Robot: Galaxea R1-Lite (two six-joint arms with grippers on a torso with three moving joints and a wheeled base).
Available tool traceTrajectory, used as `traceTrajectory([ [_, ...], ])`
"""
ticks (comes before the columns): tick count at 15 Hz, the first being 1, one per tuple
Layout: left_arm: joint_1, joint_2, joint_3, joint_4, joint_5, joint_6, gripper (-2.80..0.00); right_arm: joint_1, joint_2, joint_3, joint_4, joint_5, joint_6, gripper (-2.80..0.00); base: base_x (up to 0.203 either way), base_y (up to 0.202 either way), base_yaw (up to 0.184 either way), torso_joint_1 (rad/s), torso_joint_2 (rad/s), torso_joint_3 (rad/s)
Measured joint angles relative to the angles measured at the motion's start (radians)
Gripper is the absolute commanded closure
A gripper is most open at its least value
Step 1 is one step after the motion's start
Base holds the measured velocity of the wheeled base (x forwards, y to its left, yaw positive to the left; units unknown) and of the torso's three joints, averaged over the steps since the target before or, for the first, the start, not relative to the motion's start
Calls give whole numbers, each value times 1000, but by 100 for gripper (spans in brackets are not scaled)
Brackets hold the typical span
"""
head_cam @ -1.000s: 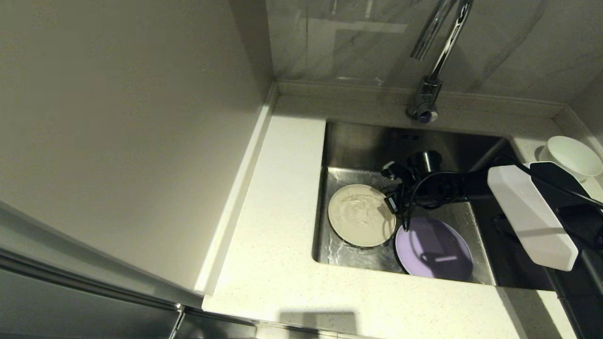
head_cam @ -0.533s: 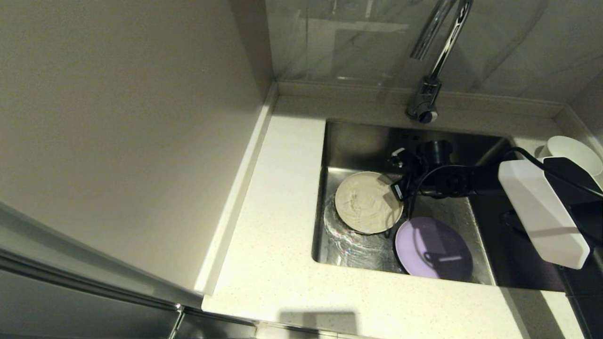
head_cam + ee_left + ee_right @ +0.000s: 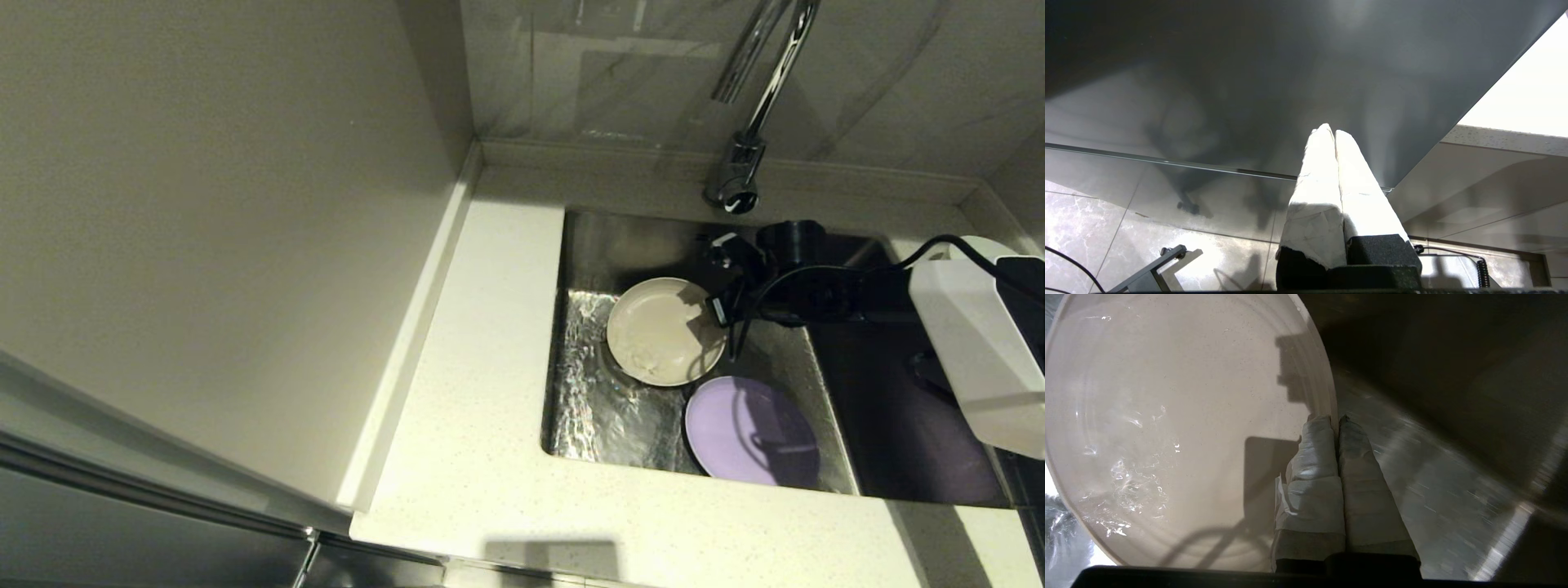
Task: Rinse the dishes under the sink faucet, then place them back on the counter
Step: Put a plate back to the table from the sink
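Observation:
My right gripper [image 3: 720, 314] is shut on the right rim of the cream plate [image 3: 663, 331], holding it above the sink [image 3: 608, 245] floor, in front of the faucet [image 3: 739, 175]. In the right wrist view the taped fingertips [image 3: 1327, 428] pinch the rim of the plate [image 3: 1167, 416], which has water on its face. The lavender plate [image 3: 751, 430] lies flat in the sink's front right corner. A sliver of the white bowl [image 3: 984, 243] shows on the counter behind my right arm. My left gripper [image 3: 1331, 131] is shut and empty, away from the sink, pointing at a dark panel.
The counter [image 3: 482, 367] runs along the sink's left and front sides, with a wall on the left and a low raised back edge. The sink floor [image 3: 596, 416] is wet. My right arm's white cover [image 3: 980, 359] hangs over the sink's right side.
My right gripper has carried the cream plate up and to the back right, off the sink's front left floor. The wet floor beneath it now shows. The lavender plate has stayed put.

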Motion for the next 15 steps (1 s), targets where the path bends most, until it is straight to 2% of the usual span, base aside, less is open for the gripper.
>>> traceTrajectory([
  [7, 0, 0, 0, 0, 0, 0, 0, -135, -44, 1, 0, 26, -8, 0, 0, 0, 0, 0, 0, 0],
  [15, 0, 0, 0, 0, 0, 0, 0, -200, -155, 12, 8, 26, -3, 0, 0, 0, 0, 0, 0, 0],
])
